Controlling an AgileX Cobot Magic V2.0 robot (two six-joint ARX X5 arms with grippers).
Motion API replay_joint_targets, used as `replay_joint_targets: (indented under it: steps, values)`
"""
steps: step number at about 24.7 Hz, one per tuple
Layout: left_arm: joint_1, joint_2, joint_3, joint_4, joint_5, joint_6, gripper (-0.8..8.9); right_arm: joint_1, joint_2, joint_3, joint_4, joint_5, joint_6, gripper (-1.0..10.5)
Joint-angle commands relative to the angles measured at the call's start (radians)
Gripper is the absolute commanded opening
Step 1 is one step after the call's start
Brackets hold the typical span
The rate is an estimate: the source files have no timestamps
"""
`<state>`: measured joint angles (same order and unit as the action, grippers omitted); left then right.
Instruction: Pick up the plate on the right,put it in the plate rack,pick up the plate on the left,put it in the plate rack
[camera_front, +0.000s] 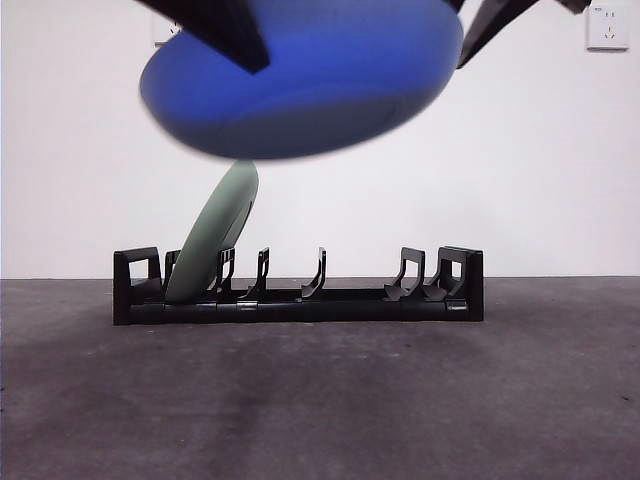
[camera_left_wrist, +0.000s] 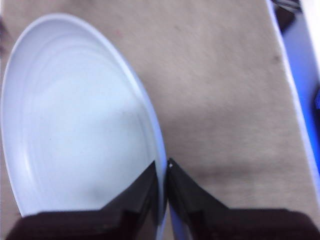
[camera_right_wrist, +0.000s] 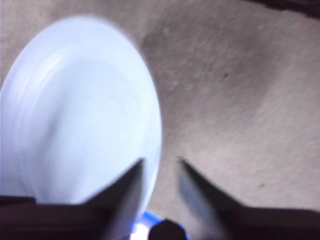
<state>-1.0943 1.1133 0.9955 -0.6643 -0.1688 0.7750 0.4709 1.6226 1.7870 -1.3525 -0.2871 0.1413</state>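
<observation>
A blue plate (camera_front: 300, 80) hangs high above the plate rack (camera_front: 350, 300), blurred. Its pale inside fills the left half of the left wrist view (camera_left_wrist: 75, 125), where my left gripper (camera_left_wrist: 165, 170) is shut on its rim. The right wrist view is blurred and shows the same plate (camera_right_wrist: 75, 115). There my right gripper (camera_right_wrist: 157, 167) is open, with the plate's rim between its spread jaws. In the front view, dark arm parts overlap the plate at its upper left and touch its right edge. A pale green plate (camera_front: 215, 235) leans in the rack's left slots.
The rack's middle and right prongs (camera_front: 315, 275) hold nothing. The dark grey table (camera_front: 320, 400) stretches in front of the rack. A white wall socket (camera_front: 608, 25) is at the back right.
</observation>
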Motion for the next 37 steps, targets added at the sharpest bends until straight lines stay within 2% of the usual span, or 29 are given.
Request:
replay_joint_targets:
  steps: [1, 4, 9, 11, 13, 15, 20, 28, 37]
  values:
    - [0.006, 0.002, -0.004, 0.06, 0.068, -0.102, -0.08, -0.01, -0.047, 0.047, -0.008, 0.008, -0.011, 3.6]
    - [0.033, 0.002, -0.004, 0.229, 0.139, -0.25, -0.08, -0.021, -0.117, 0.149, -0.009, 0.043, -0.013, 3.5]
    - [0.155, 0.029, -0.004, 0.645, 0.222, -0.637, -0.08, -0.021, -0.286, 0.318, -0.006, 0.064, -0.01, 3.5]
    - [0.206, 0.066, -0.004, 0.772, 0.222, -0.739, -0.08, -0.02, -0.354, 0.352, -0.011, 0.063, -0.01, 3.5]
    - [0.25, 0.126, -0.004, 0.867, 0.22, -0.807, -0.08, -0.02, -0.419, 0.364, -0.023, 0.063, -0.01, 3.5]
    - [0.29, 0.197, -0.004, 0.952, 0.195, -0.847, -0.08, -0.02, -0.467, 0.363, -0.024, 0.063, -0.003, 3.5]
    - [0.361, 0.325, -0.004, 1.076, 0.195, -0.859, -0.08, -0.02, -0.515, 0.362, -0.024, 0.05, -0.001, 3.5]
    - [0.46, 0.472, 0.007, 1.134, 0.228, -0.873, -0.08, -0.02, -0.528, 0.36, -0.024, 0.014, 0.006, 3.5]
    - [0.507, 0.61, 0.105, 1.131, 0.255, -0.871, -0.08, -0.02, -0.527, 0.314, -0.024, -0.005, 0.005, 3.5]
